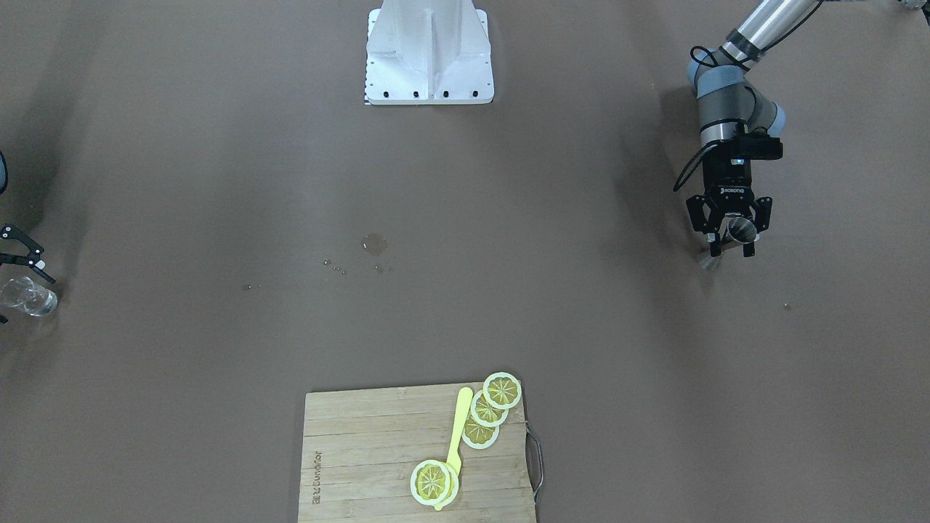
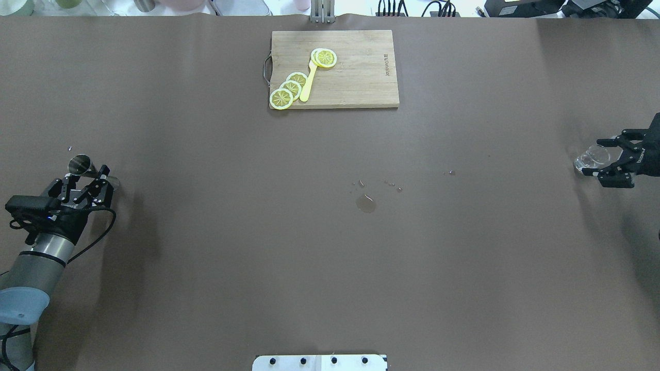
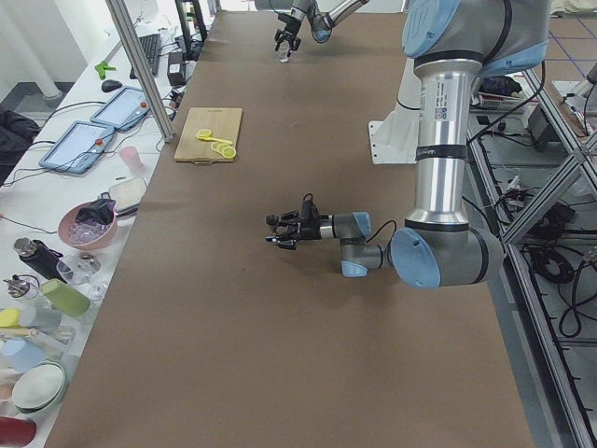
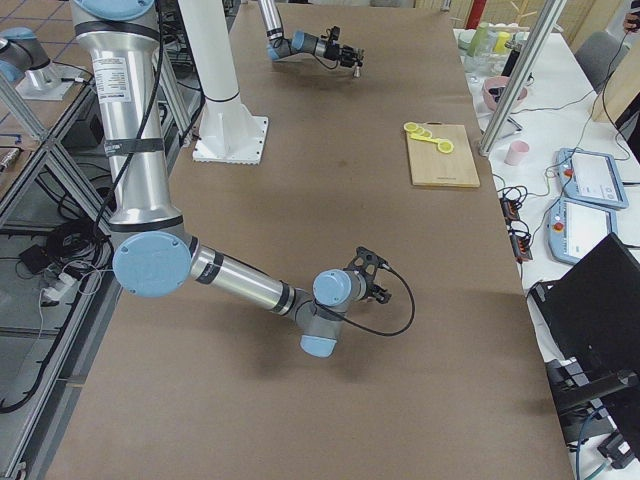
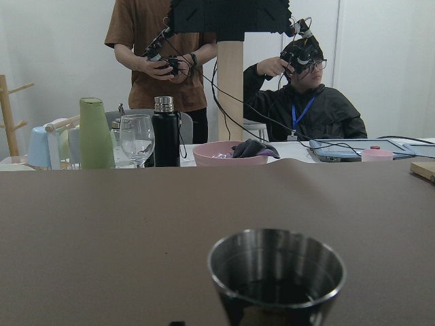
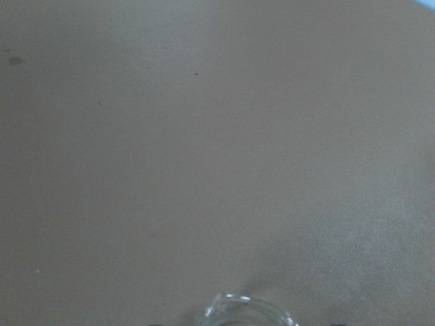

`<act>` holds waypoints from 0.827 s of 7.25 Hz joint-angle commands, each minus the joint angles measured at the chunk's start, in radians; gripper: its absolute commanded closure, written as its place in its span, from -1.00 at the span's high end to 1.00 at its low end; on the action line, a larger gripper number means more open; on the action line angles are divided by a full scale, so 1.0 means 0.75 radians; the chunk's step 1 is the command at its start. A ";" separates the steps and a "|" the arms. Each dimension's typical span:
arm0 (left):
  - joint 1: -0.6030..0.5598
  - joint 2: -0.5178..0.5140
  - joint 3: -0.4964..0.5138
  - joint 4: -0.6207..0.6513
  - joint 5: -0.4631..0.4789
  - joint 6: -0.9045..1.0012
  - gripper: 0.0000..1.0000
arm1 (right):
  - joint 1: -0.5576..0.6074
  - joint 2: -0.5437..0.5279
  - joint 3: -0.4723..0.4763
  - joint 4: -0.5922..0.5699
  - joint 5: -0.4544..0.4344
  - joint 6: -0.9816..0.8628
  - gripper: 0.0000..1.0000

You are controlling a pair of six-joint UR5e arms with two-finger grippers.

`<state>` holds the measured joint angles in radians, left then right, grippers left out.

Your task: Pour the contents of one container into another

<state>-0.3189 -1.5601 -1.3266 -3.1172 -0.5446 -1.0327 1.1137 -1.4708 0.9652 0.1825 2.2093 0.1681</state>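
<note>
A steel jigger cup (image 2: 80, 164) stands near the table's left end. My left gripper (image 2: 85, 175) reaches in level, its fingers spread on either side of the cup and closing on it. The left wrist view looks down on the cup's rim (image 5: 275, 268) from close by. At the right end a clear glass (image 2: 589, 158) stands between the open fingertips of my right gripper (image 2: 602, 157). Only the glass's rim (image 6: 248, 309) shows in the right wrist view. The front view has the cup (image 1: 741, 231) at the right and the glass (image 1: 29, 298) at the left edge.
A wooden cutting board (image 2: 361, 82) with lemon slices (image 2: 289, 90) and a yellow utensil lies at the far middle. A small puddle (image 2: 365, 203) with droplets marks the table's centre. The robot's white base (image 1: 429, 54) is on the near side. One person stands and another sits beyond the table's left end.
</note>
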 commanded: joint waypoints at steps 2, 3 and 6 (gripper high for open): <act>-0.002 0.000 0.000 0.006 0.000 -0.002 -0.10 | 0.000 0.002 0.002 0.000 -0.001 0.001 0.12; -0.002 0.000 0.000 0.008 0.000 -0.002 -0.20 | 0.000 0.002 0.002 0.000 0.001 0.001 -0.38; 0.000 0.000 -0.017 0.017 0.000 -0.002 -0.37 | 0.002 -0.002 0.026 0.000 0.016 0.005 -1.00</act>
<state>-0.3203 -1.5601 -1.3308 -3.1075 -0.5446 -1.0339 1.1140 -1.4710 0.9759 0.1826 2.2153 0.1695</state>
